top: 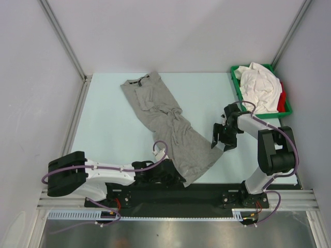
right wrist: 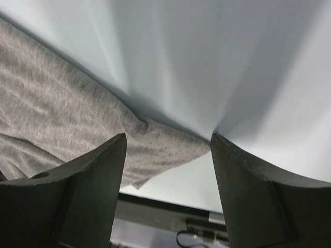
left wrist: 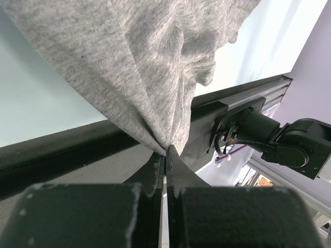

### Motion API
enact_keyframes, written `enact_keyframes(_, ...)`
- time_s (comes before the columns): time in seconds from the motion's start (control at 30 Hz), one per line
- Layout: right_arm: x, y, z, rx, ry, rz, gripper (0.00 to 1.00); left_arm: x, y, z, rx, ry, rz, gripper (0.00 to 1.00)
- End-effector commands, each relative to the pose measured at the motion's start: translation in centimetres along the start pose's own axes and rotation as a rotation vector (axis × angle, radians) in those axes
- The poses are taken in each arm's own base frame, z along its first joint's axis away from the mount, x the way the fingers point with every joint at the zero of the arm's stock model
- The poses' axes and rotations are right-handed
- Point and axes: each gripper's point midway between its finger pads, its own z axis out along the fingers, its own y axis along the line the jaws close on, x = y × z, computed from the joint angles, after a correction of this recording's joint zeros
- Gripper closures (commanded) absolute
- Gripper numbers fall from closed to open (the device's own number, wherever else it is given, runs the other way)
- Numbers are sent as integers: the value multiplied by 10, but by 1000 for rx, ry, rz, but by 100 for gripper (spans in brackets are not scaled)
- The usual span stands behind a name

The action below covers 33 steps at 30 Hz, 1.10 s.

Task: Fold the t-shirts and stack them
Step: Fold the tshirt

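Left gripper [left wrist: 165, 155] is clamped on the grey t-shirt [left wrist: 129, 67] edge, fabric bunching right at its tips. Right gripper [right wrist: 168, 138] is wide open, shirt corner just beneath it.

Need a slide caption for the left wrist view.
Left wrist view: left end effector shut on a bunched edge of the grey t-shirt.

heather grey t-shirt [top: 165, 124], green tray [top: 236, 82], white shirts [top: 261, 85]

Neck label [top: 138, 81] looks illegible here.
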Motion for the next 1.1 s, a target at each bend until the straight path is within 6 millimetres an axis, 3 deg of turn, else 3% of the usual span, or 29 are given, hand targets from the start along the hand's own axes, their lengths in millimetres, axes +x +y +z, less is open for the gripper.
enact_keyframes(0.0, -7, 8, 3, -19, -4, -35, 28, 1, -7, -4, 42, 3, 21, 100)
enact_keyframes(0.17, 12, 16, 9, -50, 31, -36, 33, -2, -3, -8, 44, -11, 7, 100)
enact_keyframes(0.4, 33, 21, 15, -62, 76, -47, 77, -6, 2, -13, 47, -26, -4, 100)
enact_keyframes(0.5, 45, 32, 6, -79, 73, -59, 87, -8, 12, -18, 8, -34, -17, 100)
enact_keyframes(0.6, 65, 50, -9, -139, 72, -67, 89, -16, 22, -32, -2, -67, -39, 100)
enact_keyframes(0.63, 76, 51, -9, -145, 90, -34, 90, -18, 37, -36, -42, -78, -39, 100)
enact_keyframes(0.7, 89, 63, -19, -187, 76, -50, 91, -23, 38, -49, -26, -94, -49, 100)
enact_keyframes(0.77, 113, 73, -21, -197, 103, -61, 92, -25, 50, -62, -42, -94, -45, 100)
enact_keyframes(0.83, 130, 86, -32, -234, 87, -105, 94, -24, 67, -69, -78, -83, -33, 100)
enact_keyframes(0.9, 147, 89, -34, -244, 104, -73, 95, -21, 66, -82, -48, -61, -37, 100)
enact_keyframes(1.07, 189, 104, -43, -291, 130, -132, 95, -13, 99, -102, -105, 1, -34, 100)
